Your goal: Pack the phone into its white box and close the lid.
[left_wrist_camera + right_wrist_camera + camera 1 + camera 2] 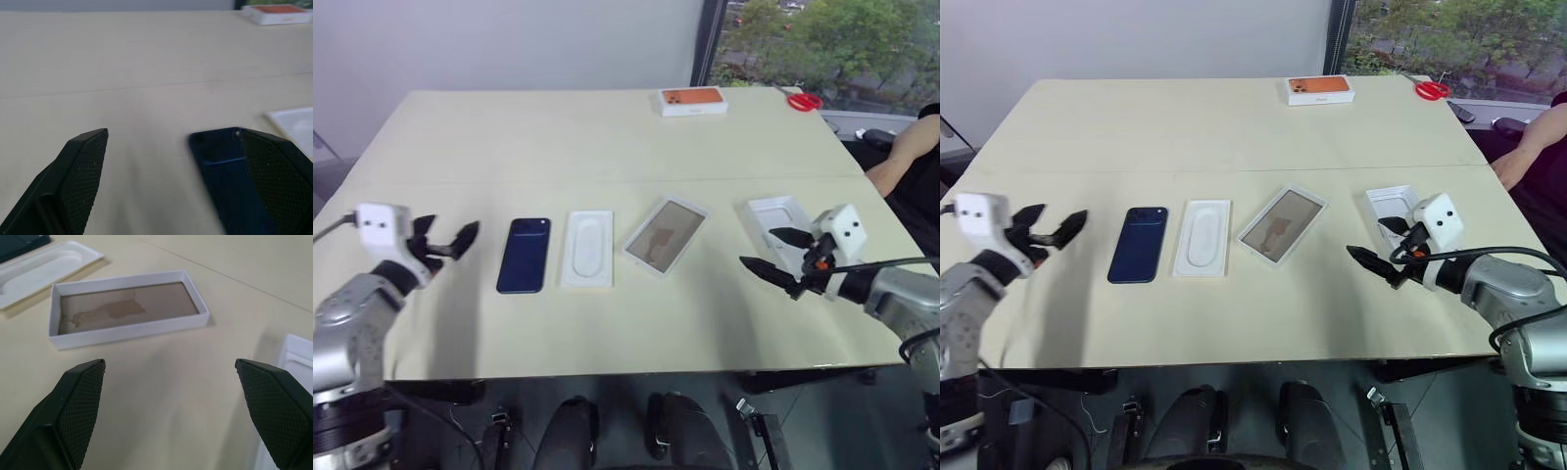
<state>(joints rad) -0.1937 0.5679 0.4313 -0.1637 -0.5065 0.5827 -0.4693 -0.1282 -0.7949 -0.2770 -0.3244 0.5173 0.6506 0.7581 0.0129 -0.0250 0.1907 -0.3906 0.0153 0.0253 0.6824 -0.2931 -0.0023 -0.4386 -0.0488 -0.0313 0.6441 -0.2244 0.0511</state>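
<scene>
While both grippers, left gripper (448, 241) and right gripper (778, 252), are hovering spread wide and empty, the phone (525, 255), the white box (665, 235) and the lid (778, 219) are lying in a row across the table.

Even daylight; soft shadows; blurred left-wrist foreground

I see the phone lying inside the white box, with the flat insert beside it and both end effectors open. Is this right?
Not quite. The phone lies on the table, outside the white box; the flat insert sits between them, as the left eye view shows. The box is empty. Both the left end effector and the right end effector are open.
</scene>
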